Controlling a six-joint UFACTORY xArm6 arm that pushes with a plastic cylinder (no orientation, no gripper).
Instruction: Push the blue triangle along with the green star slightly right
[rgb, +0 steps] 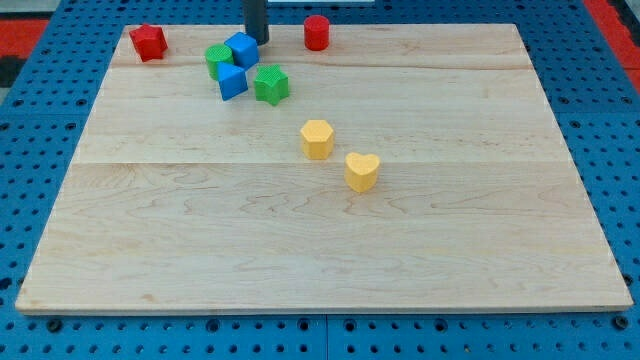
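On the wooden board (330, 250), blue pegboard (40, 120) surrounds.

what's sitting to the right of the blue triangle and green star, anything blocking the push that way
Nothing visible blocks it. Right of the green star the board is bare; the yellow blocks lie lower, the red cylinder higher. The blue triangle sits just off the star's left side. My tip sits low, just beyond the blue cube.

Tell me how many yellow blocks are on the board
2. A yellow hexagon block sits near the board's middle; a yellow heart block lies just below-right of it, apart. None appears hidden.
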